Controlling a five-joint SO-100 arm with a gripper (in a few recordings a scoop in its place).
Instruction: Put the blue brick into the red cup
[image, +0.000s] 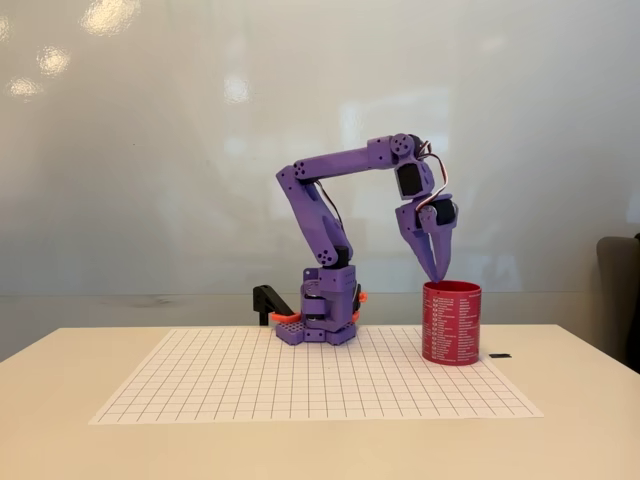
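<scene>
Pointing straight down, the purple gripper (437, 276) is hanging right over the open top of the red cup (451, 323), which is standing on the grid paper (250, 385). Its fingers are looking pinched together, but the blue brick is not between them.
</scene>
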